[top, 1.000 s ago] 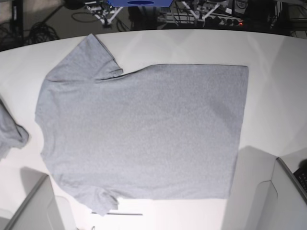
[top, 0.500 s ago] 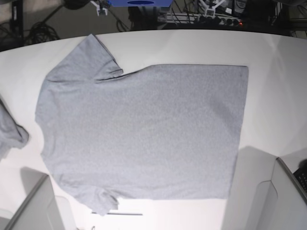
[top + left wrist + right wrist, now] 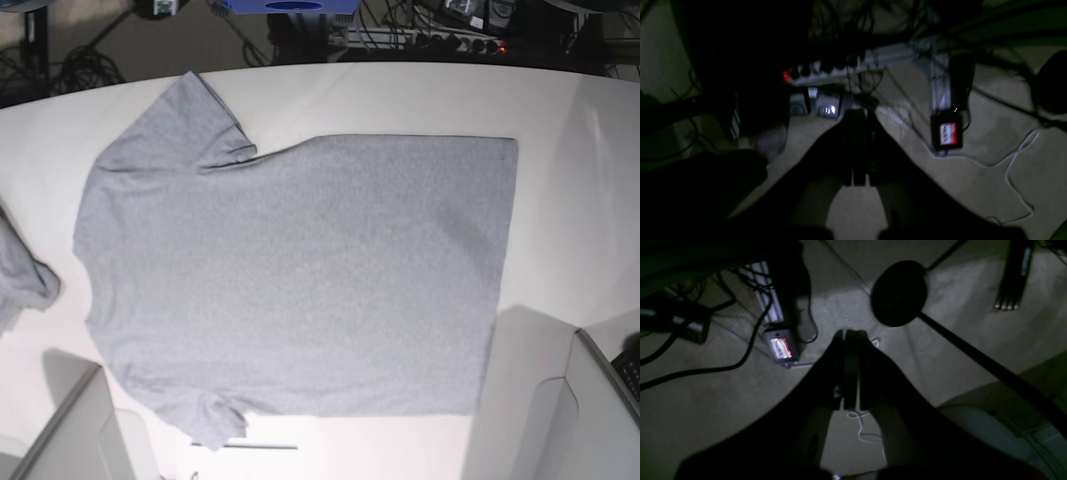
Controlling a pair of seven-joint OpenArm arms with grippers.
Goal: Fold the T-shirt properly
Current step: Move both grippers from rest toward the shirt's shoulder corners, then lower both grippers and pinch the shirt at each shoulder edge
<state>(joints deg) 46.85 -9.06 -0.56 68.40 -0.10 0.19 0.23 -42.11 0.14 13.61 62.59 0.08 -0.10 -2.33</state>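
The T-shirt lies spread flat, plain grey side up, across the middle of the white surface. Its collar end points toward the base view's left and its straight hem toward the right. 1 sleeve reaches toward the far edge of the surface, the other toward the near edge, where its tip is slightly rumpled. A second piece of grey cloth sits at the left edge, apart from the shirt. Only slivers of both arms show in the base view, at its top corners. The left claw hangs above a carpeted floor, its jaws pressed together with nothing between them; beyond it lie a power strip with a red light and a small black box with a red label. The right claw is likewise closed and empty, over carpet strewn with black cables.
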